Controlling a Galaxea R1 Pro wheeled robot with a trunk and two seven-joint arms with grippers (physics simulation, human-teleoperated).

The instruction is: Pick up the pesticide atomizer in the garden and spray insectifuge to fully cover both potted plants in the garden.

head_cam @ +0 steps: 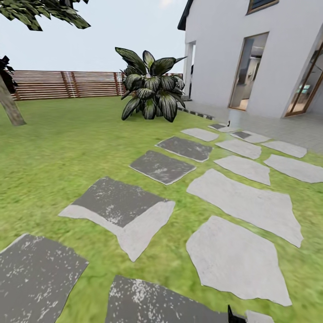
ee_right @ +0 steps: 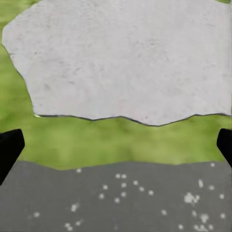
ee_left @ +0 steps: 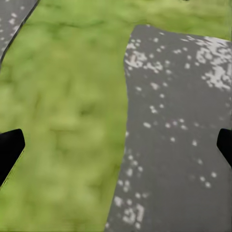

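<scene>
Early stage, we judge: on the lawn (head_cam: pixel 58 148) among stepping stones (head_cam: pixel 233 260). Left gripper (ee_left: pixel 116 147) and right gripper (ee_right: pixel 116 145) spread, empty; atomizer unfound, spraying all ahead.

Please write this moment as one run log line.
phase: travelling over green lawn | ahead: grey stepping stones | left gripper: open, empty | right gripper: open, empty

1. The stepping stones (head_cam: pixel 244 204) are rough, matt stone, some pale, some dark and speckled.
2. At 10 o'clock, the fence (head_cam: pixel 67 84) is brown wood slats.
3. The house wall (head_cam: pixel 215 54) looks smooth and white.
4. The lawn (head_cam: pixel 54 148) is soft green grass.
</scene>
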